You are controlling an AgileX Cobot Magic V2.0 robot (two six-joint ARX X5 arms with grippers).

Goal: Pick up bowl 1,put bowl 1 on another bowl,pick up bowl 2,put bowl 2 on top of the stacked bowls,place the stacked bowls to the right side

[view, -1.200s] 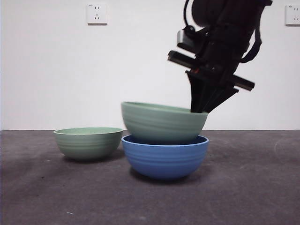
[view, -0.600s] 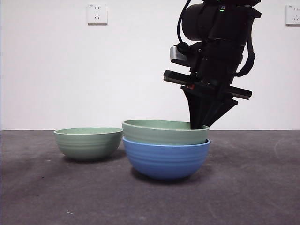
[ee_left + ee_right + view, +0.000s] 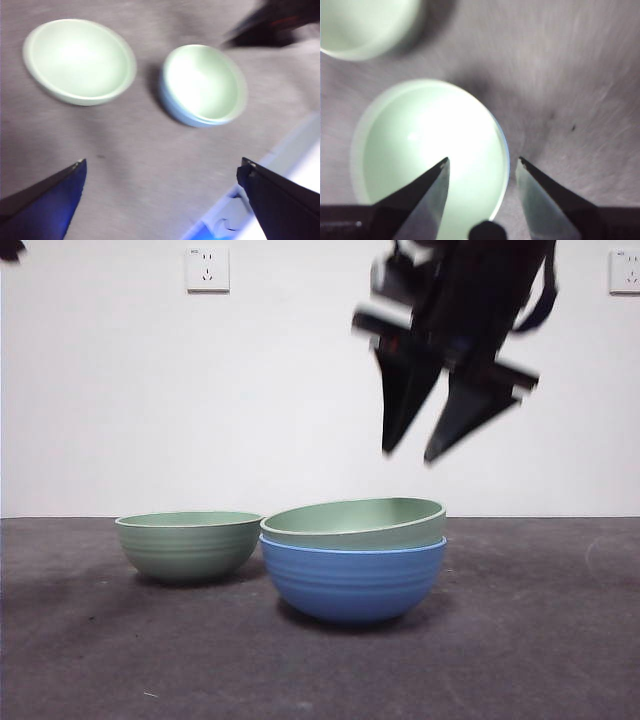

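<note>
Bowl 1, the pale green ribbed bowl [image 3: 352,523], sits slightly tilted in the round blue ribbed bowl [image 3: 352,580]. My right gripper [image 3: 430,450] hangs released above it. Bowl 2, the second green bowl [image 3: 188,544], needs a firm rim pinch from my open left gripper [image 3: 160,200].

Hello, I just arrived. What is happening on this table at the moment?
A two-armed robot is stacking bowls. One pale green bowl already sits nested in the blue bowl, slightly tilted. The right gripper is open above that stack's right rim, holding nothing. The second green bowl stands alone on the table beside the stack, not yet picked up. The left gripper is open too, above the table and away from both bowls.
</note>
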